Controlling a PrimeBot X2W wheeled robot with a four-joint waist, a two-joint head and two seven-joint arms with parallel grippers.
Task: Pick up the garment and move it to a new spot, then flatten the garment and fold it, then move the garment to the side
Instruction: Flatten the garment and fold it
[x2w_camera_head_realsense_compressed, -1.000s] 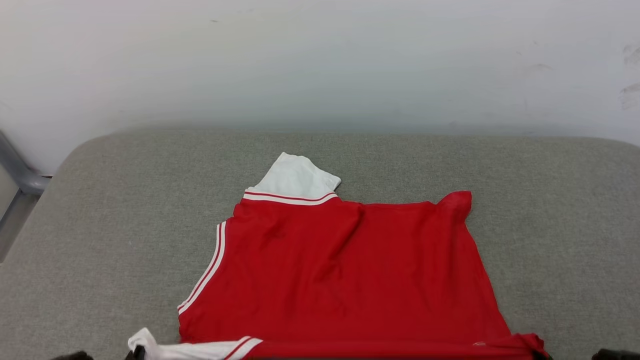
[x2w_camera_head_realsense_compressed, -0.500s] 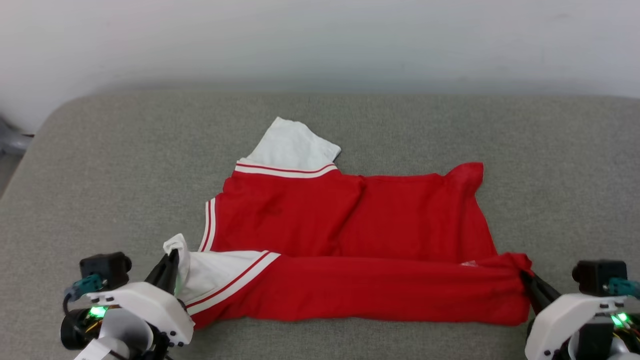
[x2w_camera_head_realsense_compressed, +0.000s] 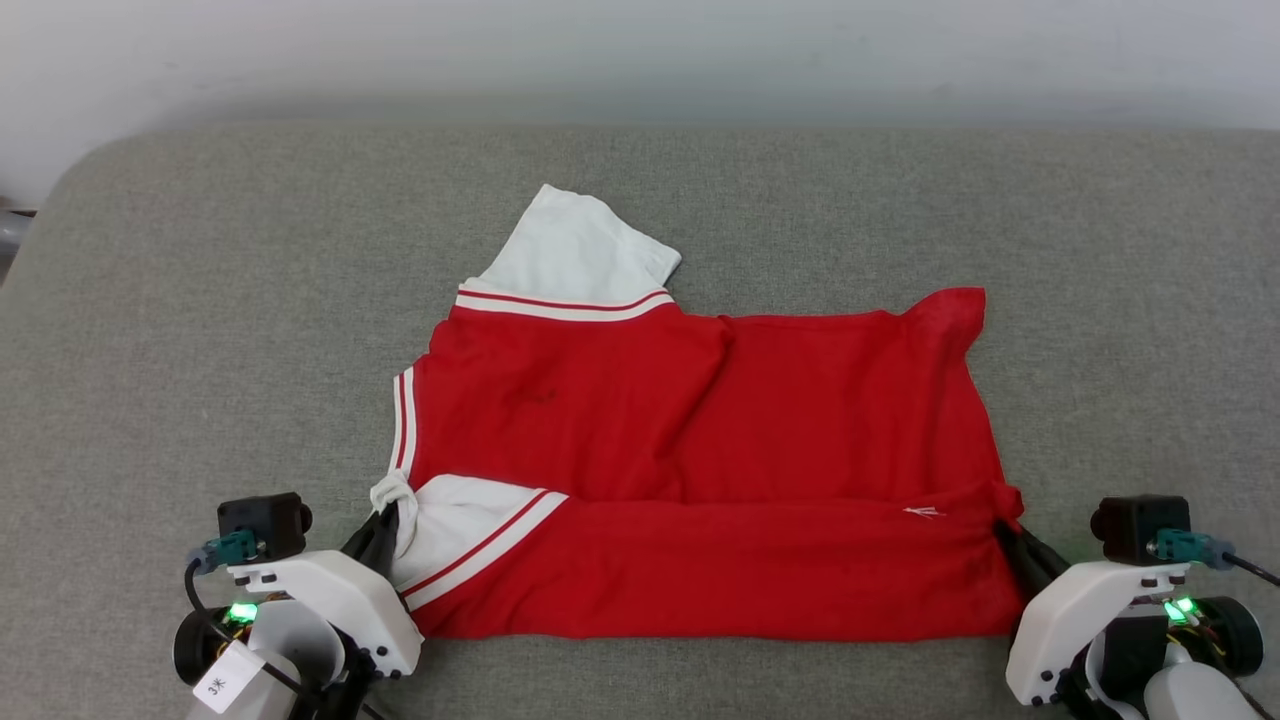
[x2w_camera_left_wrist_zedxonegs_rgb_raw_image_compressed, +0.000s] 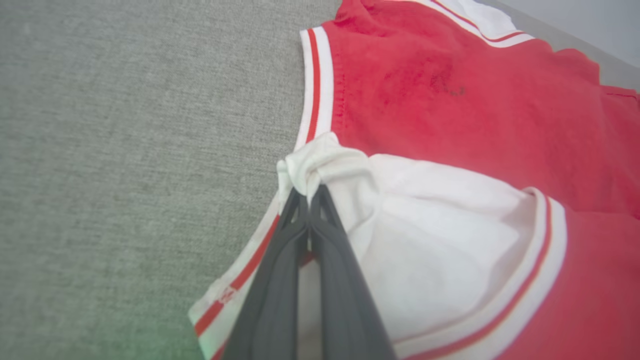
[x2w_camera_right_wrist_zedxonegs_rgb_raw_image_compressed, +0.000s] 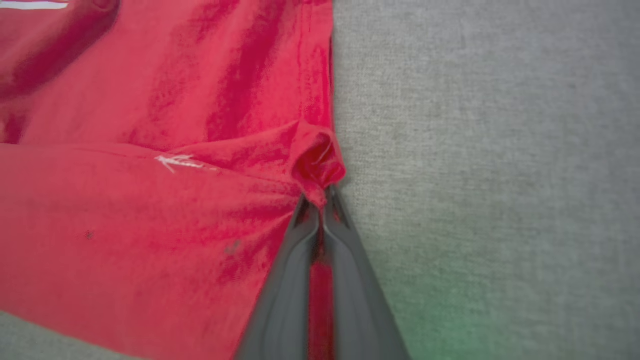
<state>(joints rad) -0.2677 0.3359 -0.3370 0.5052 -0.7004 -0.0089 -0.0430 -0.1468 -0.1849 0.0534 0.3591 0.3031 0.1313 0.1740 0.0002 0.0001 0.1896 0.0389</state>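
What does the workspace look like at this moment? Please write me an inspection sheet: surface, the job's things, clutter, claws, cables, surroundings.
Surface: grey woven surface with rounded far corners.
Job's things: the red garment lies on the surface, its near edge folded over onto the body; a white sleeve sticks out on the far side.
Clutter: nothing seen.
Claws: the left claw is shut on the garment's near white sleeve end; the right claw is shut on its red corner.
Cables: one black cable at the left wrist, another black cable at the right wrist.
Surroundings: a pale wall behind the surface.
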